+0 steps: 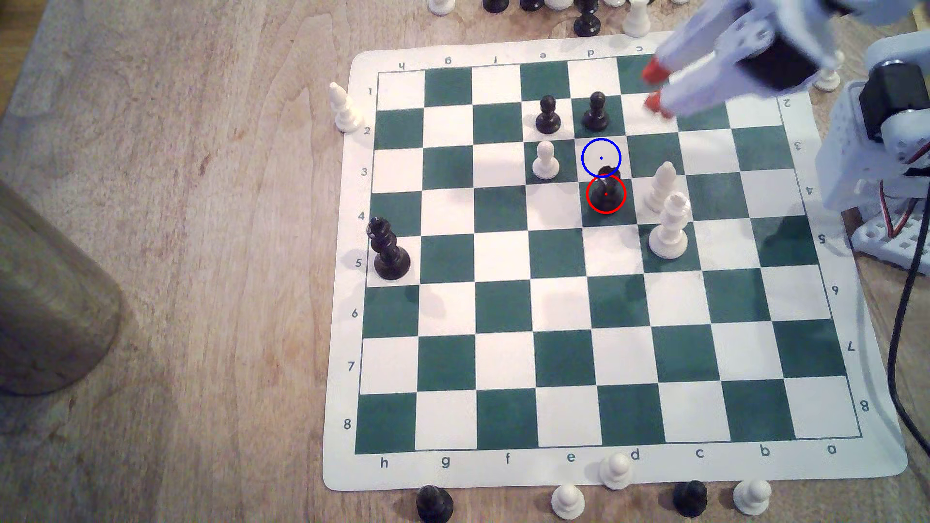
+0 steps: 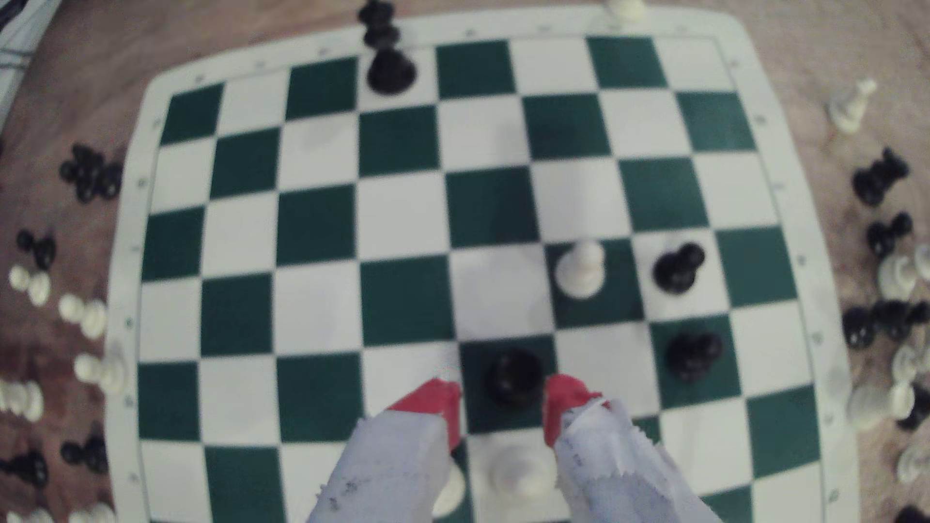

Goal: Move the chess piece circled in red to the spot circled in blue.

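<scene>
The chess piece, glossy black with a wide round base, stands inside the red ring on a green square near the board's middle. The spot, a white square with a thin blue circle and dot, adjoins it on the far side, and the piece's head overlaps the ring. My gripper hovers open, above the board near the chess piece, red-tipped fingers apart and empty. In the wrist view the chess piece appears between the two red fingertips of the gripper, well below them.
Two black pawns stand just beyond the spot, a white pawn beside it. Two tall white pieces stand right of the chess piece. A black crowned piece occupies the left edge. Spare pieces ring the board; arm base and cable at right.
</scene>
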Tool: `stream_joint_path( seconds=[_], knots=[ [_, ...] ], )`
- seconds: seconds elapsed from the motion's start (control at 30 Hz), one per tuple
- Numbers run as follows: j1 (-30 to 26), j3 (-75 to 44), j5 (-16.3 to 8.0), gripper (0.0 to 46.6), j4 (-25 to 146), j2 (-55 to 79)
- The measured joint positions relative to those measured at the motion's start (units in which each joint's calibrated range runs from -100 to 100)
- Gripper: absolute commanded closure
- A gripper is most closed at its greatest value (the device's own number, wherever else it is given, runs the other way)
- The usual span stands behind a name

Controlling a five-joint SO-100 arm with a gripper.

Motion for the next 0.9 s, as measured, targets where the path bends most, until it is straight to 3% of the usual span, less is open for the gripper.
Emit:
stream_joint_path(
  seconds=[0.3,0.4,0.63,0.9],
  knots=[
    [-0.1,-3.1,-1.7,34.5,2.3,14.7],
    [0.0,-3.1,-2.0,31.1,1.3,19.2],
    [1.3,-3.6,-2.1,30.1,0.1,26.6],
    [1.1,-8.6,-5.2,31.2,-4.5,34.5]
  ],
)
